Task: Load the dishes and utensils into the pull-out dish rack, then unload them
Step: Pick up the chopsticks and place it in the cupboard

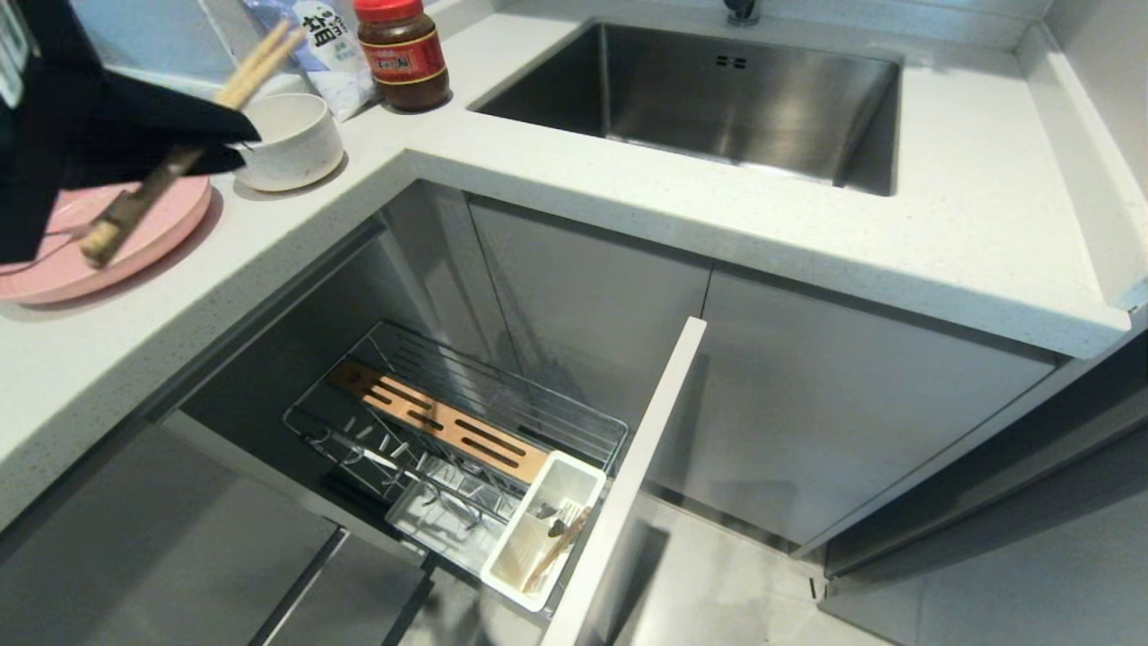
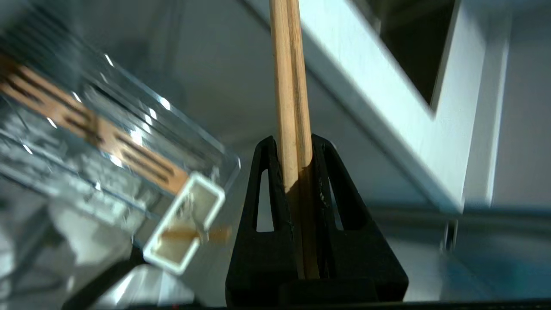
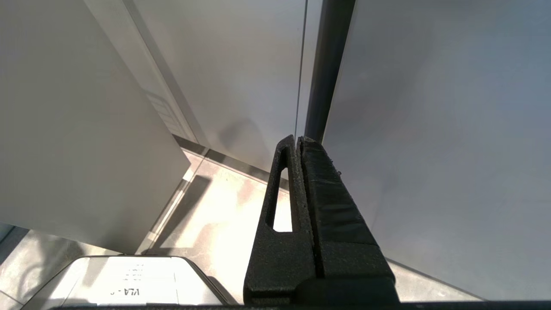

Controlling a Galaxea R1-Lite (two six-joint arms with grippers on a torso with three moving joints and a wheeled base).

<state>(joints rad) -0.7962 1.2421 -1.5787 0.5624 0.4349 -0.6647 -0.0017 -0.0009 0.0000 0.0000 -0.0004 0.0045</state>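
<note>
Left hand (image 2: 297, 148): closed on the pair of chopsticks (image 2: 292, 86), pinched side by side between the black fingers (image 2: 267, 181); in the head view the hand sits at upper left, above the worktop (image 1: 628, 215) and over the pink plate.
Chopsticks: held together, slanted in the head view, thick ends low over the plate and thin ends up toward the white packet (image 1: 327, 45); both ends stick out well beyond the hand.
Pink plate (image 1: 143, 238): flat on the worktop at far left, partly hidden by the left arm.
Cream bowl (image 1: 296, 144): upright on the worktop just beside the plate, on the sink side.
Pull-out dish rack (image 1: 502, 404): drawn out of the corner cabinet below the worktop; chrome wire basket with slotted wooden strip (image 1: 439, 422) running along it.
Cutlery tray (image 1: 538, 529): white plastic, at the front end of the rack against the pale front panel (image 1: 637, 467); holds a metal utensil and something light brown, kind not clear.
Sink (image 1: 717, 99): steel, set in the worktop at upper right.
Sauce jar (image 1: 404, 54): red lid, red label, stands by the sink's corner beside the packet.
Right hand (image 3: 299, 140): fingers pressed together, nothing between them; hangs low beside grey cabinet fronts, above the pale floor.
</note>
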